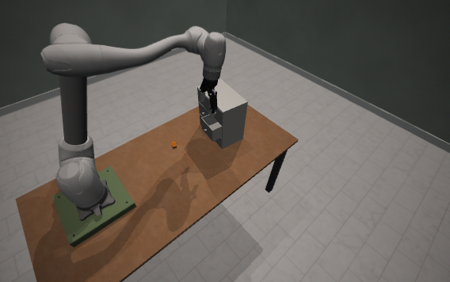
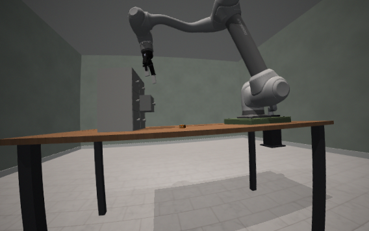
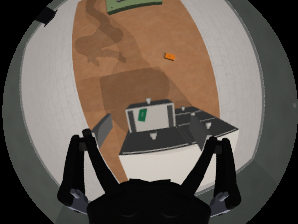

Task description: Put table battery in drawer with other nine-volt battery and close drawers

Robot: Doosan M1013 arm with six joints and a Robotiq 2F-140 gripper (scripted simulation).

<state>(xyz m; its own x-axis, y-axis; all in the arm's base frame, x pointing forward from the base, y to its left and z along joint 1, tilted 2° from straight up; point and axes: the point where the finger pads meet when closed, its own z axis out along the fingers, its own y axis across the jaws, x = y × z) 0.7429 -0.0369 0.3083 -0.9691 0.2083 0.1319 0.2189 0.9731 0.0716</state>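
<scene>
Fingers (image 1: pixel 211 104) (image 2: pixel 150 76) spread wide, nothing held, near chest (image 1: pixel 234 124) (image 2: pixel 114 100) (image 3: pixel 160 167). Orange battery (image 1: pixel 173 145) (image 2: pixel 182 126) (image 3: pixel 170 57) on table (image 1: pixel 143 158) (image 2: pixel 208 128) (image 3: pixel 145 45). One drawer (image 1: pixel 211 128) (image 2: pixel 146 103) (image 3: pixel 150 116) pulled out, green thing (image 3: pixel 142 115) inside. Step judged: drawer being checked; if wrong, to be pushed shut gently.

On my exterior view I can make out small, pale lettering running lengthwise along the dark upright link of the arm (image 2: pixel 247 45); it is too blurred for me to spell out with certainty, though it looks like a brand name. I can read no other text, label, number or sign in the exterior view, and none at all in my top or wrist views.
</scene>
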